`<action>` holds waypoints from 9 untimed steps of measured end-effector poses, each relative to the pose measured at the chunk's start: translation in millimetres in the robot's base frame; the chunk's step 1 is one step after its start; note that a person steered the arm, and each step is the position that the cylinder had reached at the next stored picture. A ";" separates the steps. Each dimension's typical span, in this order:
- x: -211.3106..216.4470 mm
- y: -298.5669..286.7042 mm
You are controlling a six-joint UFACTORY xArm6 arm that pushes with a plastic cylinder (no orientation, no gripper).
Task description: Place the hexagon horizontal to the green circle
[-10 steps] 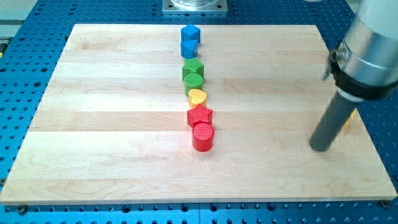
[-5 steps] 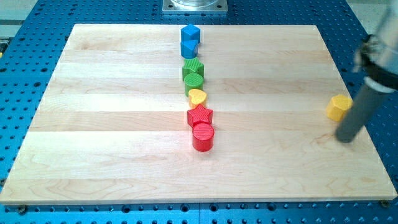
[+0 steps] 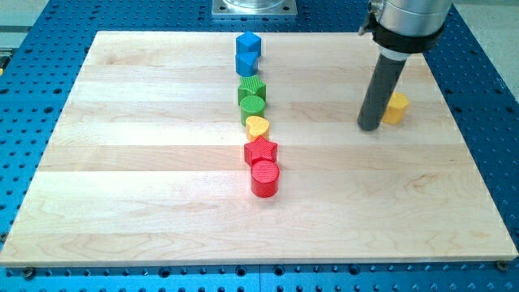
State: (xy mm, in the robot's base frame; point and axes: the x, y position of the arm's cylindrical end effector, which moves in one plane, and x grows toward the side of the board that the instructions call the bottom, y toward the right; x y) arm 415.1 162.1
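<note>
The yellow hexagon [image 3: 396, 107] lies at the view's right on the wooden board [image 3: 146, 178], partly hidden behind my rod. My tip [image 3: 370, 126] rests on the board just left of the hexagon, touching or nearly touching it. The green circle [image 3: 253, 106] sits in the central column of blocks, directly below the green star [image 3: 251, 88]. The hexagon is at about the same height in the view as the green circle, far to its right.
The central column runs from top to bottom: two blue blocks [image 3: 247, 51], the green star, the green circle, a yellow heart [image 3: 257, 126], a red star [image 3: 260, 150], a red cylinder [image 3: 264, 178]. A metal base [image 3: 254, 7] stands at the view's top.
The yellow hexagon has moved up and left from the board's right edge. My rod has swung from the right side to the hexagon's left, higher in the view.
</note>
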 end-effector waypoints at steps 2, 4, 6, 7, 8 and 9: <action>-0.3 -25.1; -1.1 0.3; 0.1 33.5; 0.0 34.2; -0.1 37.8; 6.7 45.9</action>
